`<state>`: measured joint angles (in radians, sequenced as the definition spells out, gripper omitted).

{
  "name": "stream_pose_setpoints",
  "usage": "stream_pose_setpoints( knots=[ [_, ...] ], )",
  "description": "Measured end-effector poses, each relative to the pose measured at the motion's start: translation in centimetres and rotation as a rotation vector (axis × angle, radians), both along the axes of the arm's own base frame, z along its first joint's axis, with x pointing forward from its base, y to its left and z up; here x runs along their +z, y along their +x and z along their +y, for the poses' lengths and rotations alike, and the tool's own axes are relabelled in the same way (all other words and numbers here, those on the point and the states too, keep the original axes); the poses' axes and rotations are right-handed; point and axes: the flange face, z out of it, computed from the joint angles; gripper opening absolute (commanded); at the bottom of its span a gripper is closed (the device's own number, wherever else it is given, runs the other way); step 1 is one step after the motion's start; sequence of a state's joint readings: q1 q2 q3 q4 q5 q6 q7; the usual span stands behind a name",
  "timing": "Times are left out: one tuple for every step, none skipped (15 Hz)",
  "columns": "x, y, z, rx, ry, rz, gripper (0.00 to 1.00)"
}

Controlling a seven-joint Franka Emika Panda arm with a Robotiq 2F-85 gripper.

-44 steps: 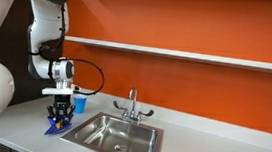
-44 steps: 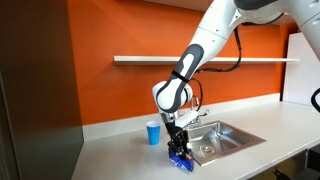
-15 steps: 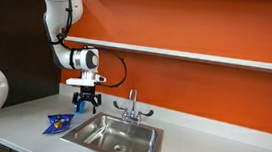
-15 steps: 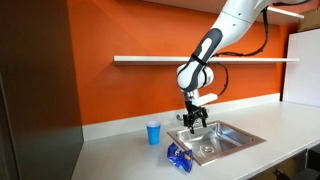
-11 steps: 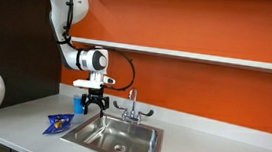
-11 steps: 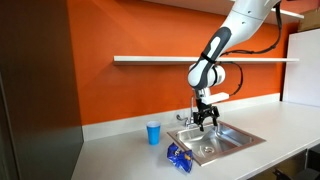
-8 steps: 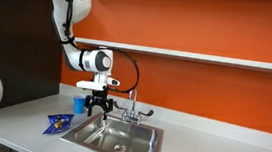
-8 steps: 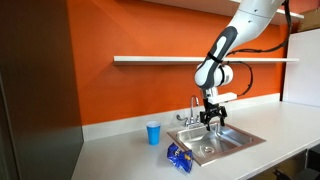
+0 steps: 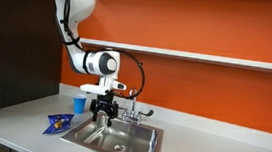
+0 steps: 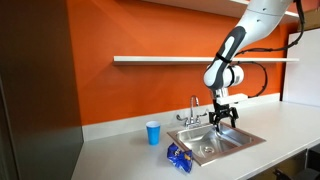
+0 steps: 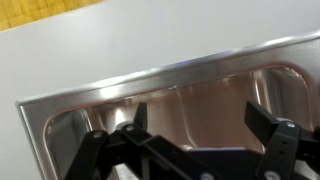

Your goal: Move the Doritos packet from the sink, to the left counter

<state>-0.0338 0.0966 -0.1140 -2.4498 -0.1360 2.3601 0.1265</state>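
Note:
The blue Doritos packet [image 9: 58, 123] [image 10: 180, 156] lies flat on the grey left counter [image 9: 26, 126] [image 10: 120, 150], just beside the rim of the steel sink [image 9: 120, 135] [image 10: 215, 140]. My gripper [image 9: 104, 110] [image 10: 223, 117] [image 11: 198, 118] hangs open and empty above the sink basin, well apart from the packet. In the wrist view its two dark fingers [image 11: 272, 125] frame the basin's wall and rim with nothing between them; the packet is out of that view.
A plain blue cup [image 9: 79, 103] [image 10: 152, 132] stands on the counter behind the packet. The chrome faucet [image 9: 131, 108] [image 10: 194, 108] rises at the sink's back edge, close to my gripper. An orange wall carries a shelf [image 9: 208, 58] overhead.
The packet stays where it lay on the counter. My open gripper has travelled away from it, across to above the sink near the faucet.

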Motion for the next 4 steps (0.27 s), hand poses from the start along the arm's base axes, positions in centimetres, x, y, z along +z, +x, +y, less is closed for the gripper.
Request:
stream_pose_setpoints(
  knots=[
    [-0.01, -0.02, 0.01, -0.003, 0.000, 0.000, 1.00],
    [0.01, -0.02, 0.01, -0.005, -0.001, -0.001, 1.00],
    [0.02, -0.02, 0.01, -0.006, -0.001, -0.002, 1.00],
    [0.03, -0.02, 0.01, -0.006, -0.001, -0.002, 1.00]
  ],
)
